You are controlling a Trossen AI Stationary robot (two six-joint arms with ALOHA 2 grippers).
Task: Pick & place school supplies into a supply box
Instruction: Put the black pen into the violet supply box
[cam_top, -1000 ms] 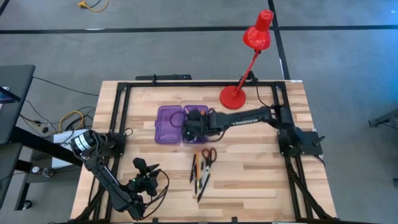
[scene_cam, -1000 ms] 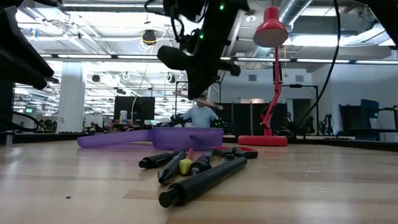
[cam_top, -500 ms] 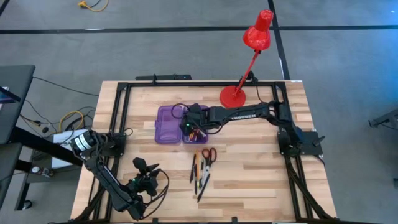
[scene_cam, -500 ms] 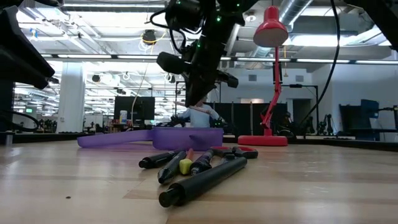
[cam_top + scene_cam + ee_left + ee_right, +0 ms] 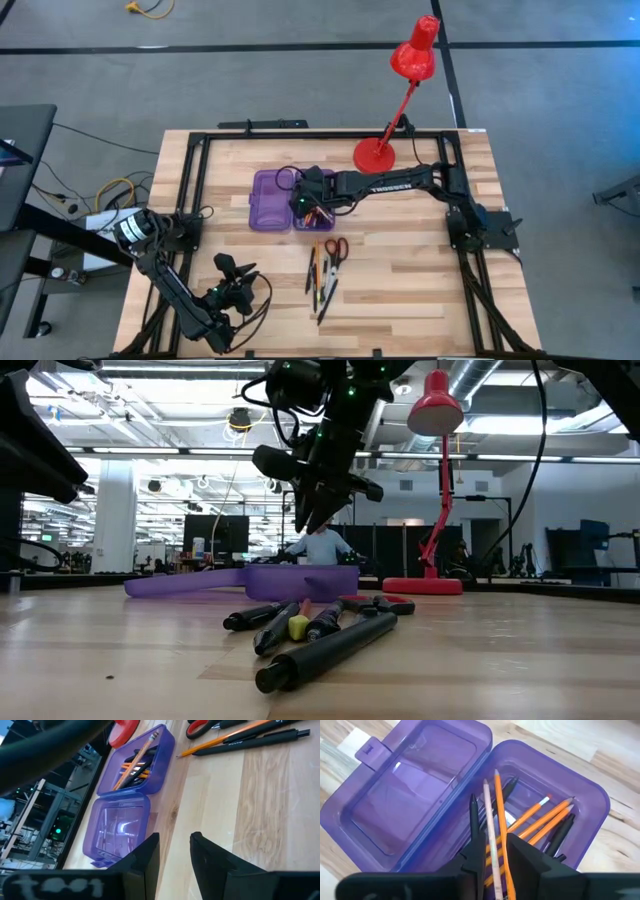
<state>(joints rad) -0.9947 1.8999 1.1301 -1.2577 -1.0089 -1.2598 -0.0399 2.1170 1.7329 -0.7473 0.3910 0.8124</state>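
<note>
1. The tabletop (image 5: 400, 265) is pale wood planks edged by a black frame; a red lamp (image 5: 378, 152) stands at its far side.
2. The purple pencil case (image 5: 272, 199) lies open near the middle, with pencils (image 5: 540, 822) and pens in 1 half.
3. The right gripper (image 5: 492, 852) hangs over that half, fingers slightly parted with nothing between them.
4. More pens (image 5: 325, 285) and red scissors (image 5: 336, 248) lie loose nearby.
5. The left gripper (image 5: 172, 855) waits at the near left, fingers apart, empty.
6. Beyond is a bright open hall with a person (image 5: 322, 545).
</note>
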